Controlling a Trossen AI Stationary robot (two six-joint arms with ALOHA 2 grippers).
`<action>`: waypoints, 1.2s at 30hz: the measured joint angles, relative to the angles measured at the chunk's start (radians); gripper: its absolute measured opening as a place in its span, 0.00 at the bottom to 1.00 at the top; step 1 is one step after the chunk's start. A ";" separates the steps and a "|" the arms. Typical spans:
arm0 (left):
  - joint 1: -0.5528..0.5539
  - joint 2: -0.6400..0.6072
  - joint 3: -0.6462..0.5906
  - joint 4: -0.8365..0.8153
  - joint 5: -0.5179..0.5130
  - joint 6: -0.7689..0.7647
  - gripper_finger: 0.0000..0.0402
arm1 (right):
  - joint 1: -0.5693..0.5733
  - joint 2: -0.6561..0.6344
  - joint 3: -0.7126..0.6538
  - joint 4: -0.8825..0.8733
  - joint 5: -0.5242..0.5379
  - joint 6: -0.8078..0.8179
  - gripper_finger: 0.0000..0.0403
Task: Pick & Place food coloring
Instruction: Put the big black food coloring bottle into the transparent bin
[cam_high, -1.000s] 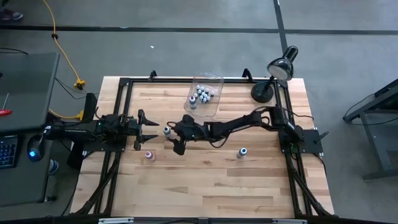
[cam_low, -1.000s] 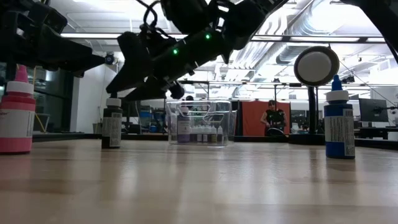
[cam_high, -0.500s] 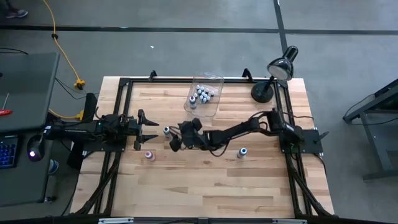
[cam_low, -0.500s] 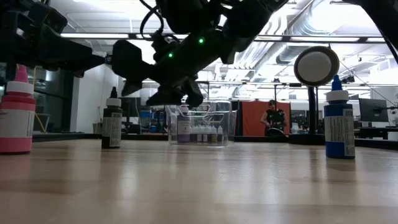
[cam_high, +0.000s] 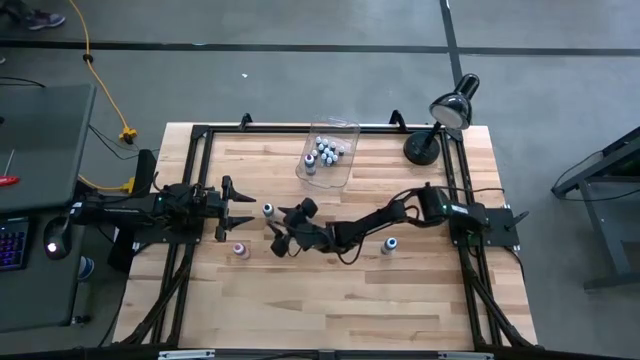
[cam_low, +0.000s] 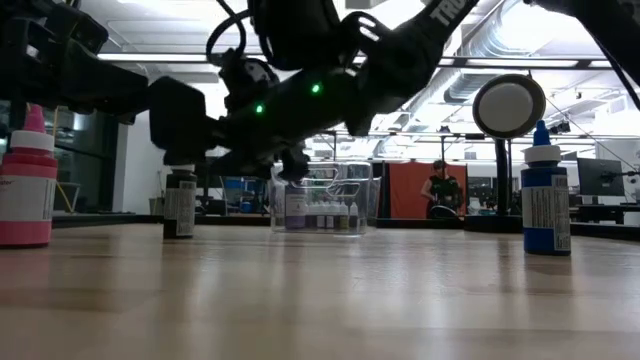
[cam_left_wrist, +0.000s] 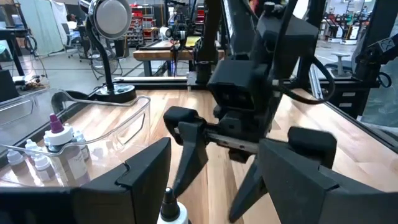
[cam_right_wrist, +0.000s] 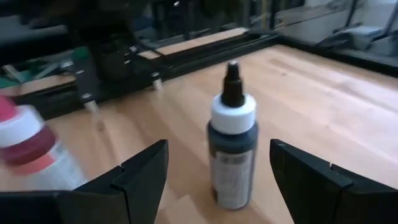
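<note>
A dark food coloring bottle (cam_high: 268, 210) with a white cap stands upright on the wooden table; it also shows in the right wrist view (cam_right_wrist: 232, 155). My right gripper (cam_high: 284, 229) hovers just beside it, open. Its fingers (cam_right_wrist: 144, 171) reach toward the bottle without touching it. A pink bottle (cam_high: 239, 249) stands toward the near left and a blue one (cam_high: 390, 244) toward the right. Several more bottles stand in the clear bin (cam_high: 331, 152). My left gripper (cam_high: 238, 208) waits open at the left.
A black desk lamp (cam_high: 443, 122) stands at the far right corner. A black metal frame (cam_high: 200, 135) runs around the table edges. Bare wood lies along the near side (cam_high: 340, 300). A person (cam_low: 437, 188) stands far off in the room behind.
My right gripper has barely shifted. It has rolled and tipped flatter, and now points at the dark bottle. It stays open. No bottle has moved.
</note>
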 joint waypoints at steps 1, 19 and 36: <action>0.000 0.000 0.000 0.000 0.000 0.000 0.59 | -0.001 0.005 0.007 0.007 0.019 -0.011 0.67; 0.000 0.000 0.000 0.000 0.000 0.000 0.59 | -0.018 0.069 0.066 0.090 0.039 -0.099 0.66; 0.000 0.000 0.000 0.001 0.000 0.000 0.59 | -0.049 0.069 0.088 0.061 -0.028 -0.089 0.66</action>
